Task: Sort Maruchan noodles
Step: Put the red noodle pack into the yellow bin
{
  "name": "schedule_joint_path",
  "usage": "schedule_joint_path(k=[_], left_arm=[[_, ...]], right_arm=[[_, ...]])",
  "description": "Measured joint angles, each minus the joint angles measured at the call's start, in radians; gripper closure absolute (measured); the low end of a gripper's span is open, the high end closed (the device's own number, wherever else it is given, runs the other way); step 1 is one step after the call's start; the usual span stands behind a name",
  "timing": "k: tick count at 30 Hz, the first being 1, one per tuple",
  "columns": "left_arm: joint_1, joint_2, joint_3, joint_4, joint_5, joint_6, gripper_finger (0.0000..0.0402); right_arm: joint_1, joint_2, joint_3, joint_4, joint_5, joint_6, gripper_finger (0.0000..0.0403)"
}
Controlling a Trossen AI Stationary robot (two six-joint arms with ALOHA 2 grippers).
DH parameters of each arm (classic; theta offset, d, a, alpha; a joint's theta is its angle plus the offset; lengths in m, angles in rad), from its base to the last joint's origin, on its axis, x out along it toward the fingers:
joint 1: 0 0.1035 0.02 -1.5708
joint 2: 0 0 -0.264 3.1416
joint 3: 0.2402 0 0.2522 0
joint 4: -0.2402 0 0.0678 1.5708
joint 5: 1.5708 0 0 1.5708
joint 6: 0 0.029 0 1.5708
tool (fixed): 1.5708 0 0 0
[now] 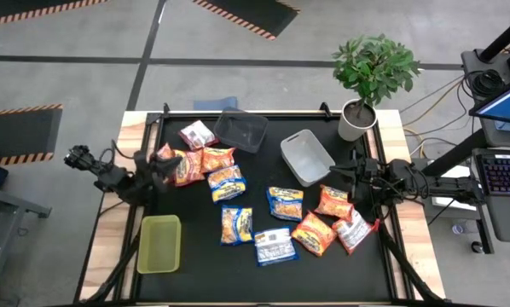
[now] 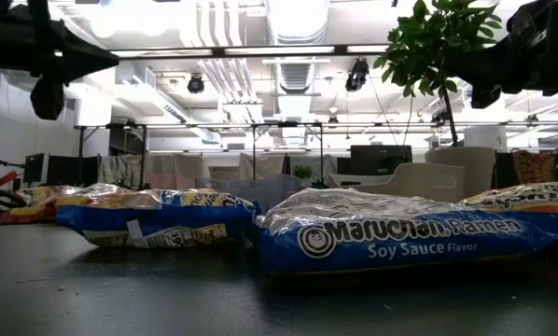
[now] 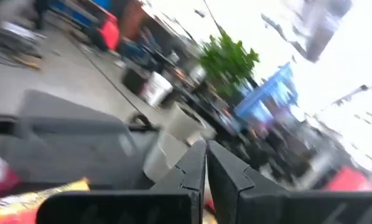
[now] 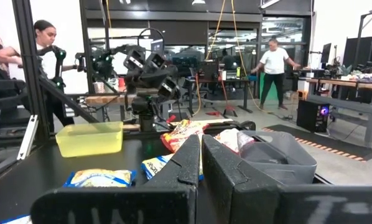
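Note:
Several Maruchan packets lie flat on the black table [image 1: 195, 281]. There are orange ones [image 1: 218, 158] [image 1: 313, 232], blue-and-yellow ones [image 1: 227, 183] [image 1: 285, 203] and a pink-and-white one [image 1: 197, 134]. Two blue packets [image 2: 153, 219] [image 2: 400, 233] fill the low view. My left gripper [image 1: 163, 169] [image 3: 206, 168] is shut with nothing between its fingers. It hovers over the left end of an orange packet [image 1: 185, 166] [image 3: 30, 199]. My right gripper [image 1: 349, 176] [image 4: 201, 155] is shut too. It is held above the table's right side, between the light grey bin [image 1: 306, 156] and an orange packet [image 1: 333, 202].
A dark grey bin [image 1: 240, 130] stands at the far edge, and a yellow-green bin [image 1: 159, 243] [image 4: 89, 138] sits near the left corner. A potted plant [image 1: 362, 94] stands at the far right corner. Two people [image 4: 46, 43] [image 4: 274, 62] are in the room beyond the table.

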Motion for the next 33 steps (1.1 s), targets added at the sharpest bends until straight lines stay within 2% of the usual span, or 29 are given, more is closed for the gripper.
schedule_joint_path(k=[2,4,7,11,15,20,23,28,33], left_arm=[[0.0,0.0,0.0,0.018,-0.065,0.033,0.0402],[0.001,0.002,0.0,0.017,-0.109,0.005,0.0402],[0.001,0.021,-0.009,0.01,-0.109,-0.124,0.0402],[0.001,0.092,-0.01,0.029,-0.081,-0.273,0.0402],[0.0,0.261,-0.011,0.206,-0.026,-0.333,0.0402],[0.0,0.565,0.009,0.586,-0.025,-0.241,0.0402],[0.0,0.709,0.059,0.707,-0.033,-0.128,0.0402],[0.0,0.812,0.165,0.709,-0.07,-0.012,0.0402],[0.003,0.789,0.247,0.529,-0.091,0.011,0.0402]], right_arm=[[0.0,0.0,0.0,0.004,0.0,0.041,0.0394],[0.0,0.0,0.0,-0.003,0.0,0.16,0.0394],[0.0,0.0,0.0,0.005,0.02,0.246,0.0394],[0.0,0.0,0.0,0.08,0.024,0.261,0.0394],[0.0,0.0,0.0,0.177,0.021,0.266,0.0394],[0.0,0.0,0.03,0.235,0.022,0.286,0.0394],[0.0,0.003,0.094,0.208,0.031,0.264,0.0394],[0.0,0.027,0.226,0.032,0.069,0.217,0.0394],[0.0,0.09,0.35,-0.167,0.241,0.181,0.0394]])
